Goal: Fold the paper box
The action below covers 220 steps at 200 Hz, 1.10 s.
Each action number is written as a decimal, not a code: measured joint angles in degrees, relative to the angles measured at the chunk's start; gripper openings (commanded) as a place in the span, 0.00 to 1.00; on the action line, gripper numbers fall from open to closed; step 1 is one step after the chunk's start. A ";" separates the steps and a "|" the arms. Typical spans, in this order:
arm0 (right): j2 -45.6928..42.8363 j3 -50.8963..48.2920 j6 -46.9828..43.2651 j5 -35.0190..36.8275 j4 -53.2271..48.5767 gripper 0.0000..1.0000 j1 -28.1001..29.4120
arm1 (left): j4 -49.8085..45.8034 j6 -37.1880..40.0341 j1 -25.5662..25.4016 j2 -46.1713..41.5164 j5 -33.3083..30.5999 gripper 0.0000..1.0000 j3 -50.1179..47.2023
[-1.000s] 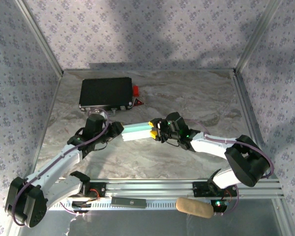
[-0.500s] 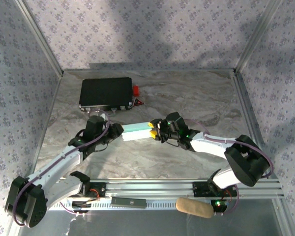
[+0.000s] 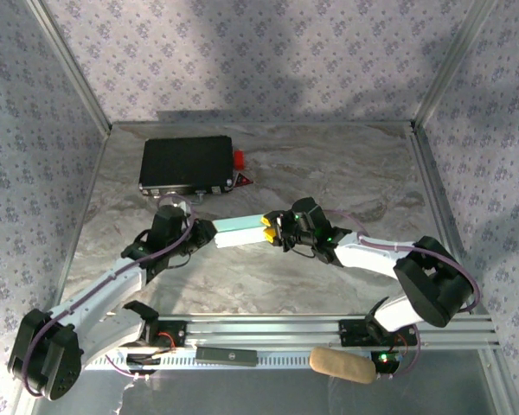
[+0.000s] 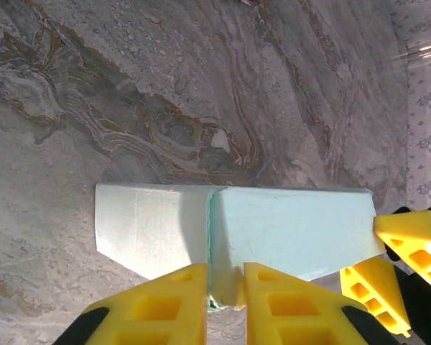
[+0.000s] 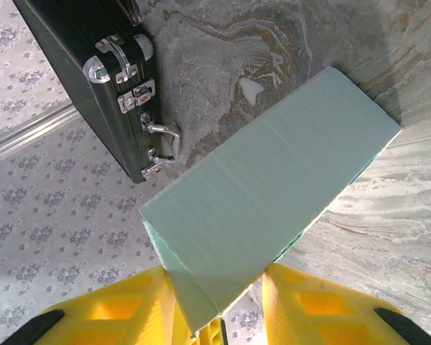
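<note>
Held above the middle of the desk (image 3: 346, 173), the pale blue paper box (image 3: 238, 231) spans the gap between both arms, near the black case (image 3: 186, 164). The left gripper (image 4: 225, 277) pinches its yellow fingers on the box's near edge at a fold. The right gripper (image 5: 217, 287) clasps the opposite end.

paper box (image 4: 287, 230): near edge hidden behind the pinching left tool (image 4: 225, 273), lower frame
right tool (image 5: 215, 279): fingers cut off at bottom edge; contact with box unclear
black case (image 5: 93, 83): cropped, upper left
red parts (image 3: 239, 159): too small to identify
</note>
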 measured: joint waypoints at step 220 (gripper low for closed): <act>-0.61 2.93 -2.93 -1.53 -8.15 0.59 -0.57 | -3.96 2.67 -2.58 -0.50 -4.04 0.19 0.92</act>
